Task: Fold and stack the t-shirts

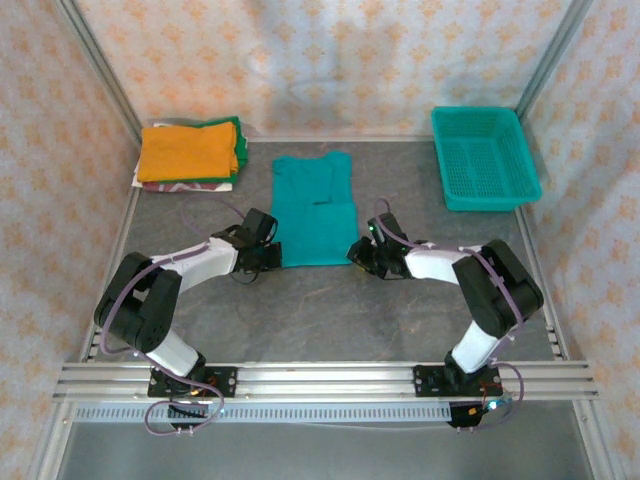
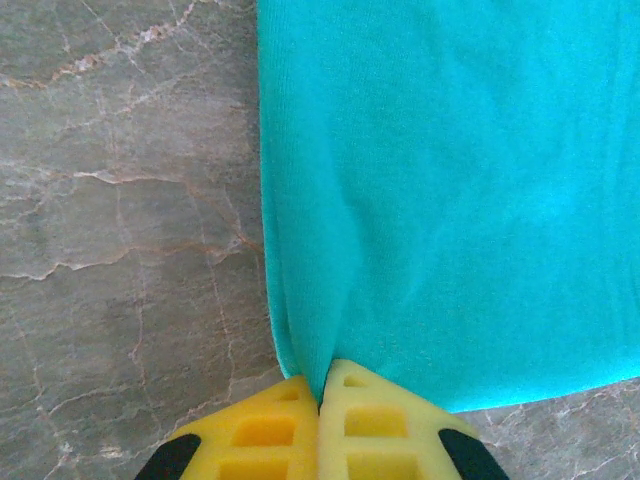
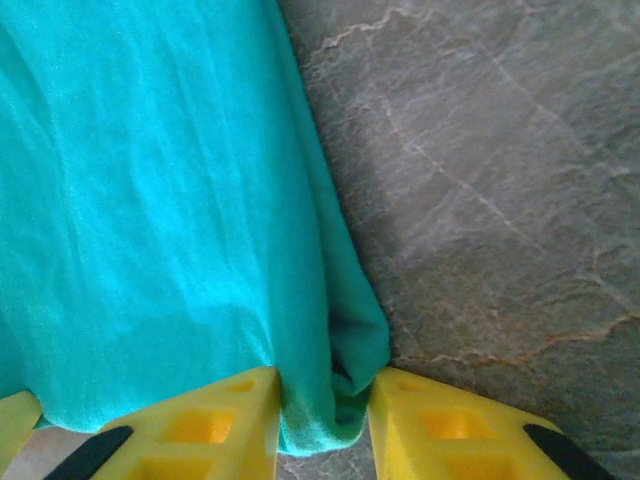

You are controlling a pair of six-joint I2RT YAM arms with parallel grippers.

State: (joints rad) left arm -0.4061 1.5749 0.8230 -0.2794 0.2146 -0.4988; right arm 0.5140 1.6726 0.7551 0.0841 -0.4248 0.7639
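The teal t-shirt (image 1: 315,210) lies folded into a long strip at the middle of the table, collar end away from me. My left gripper (image 1: 270,252) is shut on its near left corner, and the yellow fingers (image 2: 280,420) pinch the cloth (image 2: 450,200) at the hem. My right gripper (image 1: 360,252) is closing on the near right corner. A bunched fold of the shirt (image 3: 150,200) fills the gap between its fingers (image 3: 440,420). A stack of folded t-shirts (image 1: 190,150), orange on top with a green one and a patterned one under it, sits at the far left.
A teal plastic mesh basket (image 1: 485,157) stands at the far right. The grey marbled tabletop (image 1: 400,320) is bare between the shirt and the arm bases. Patterned walls close the back and both sides.
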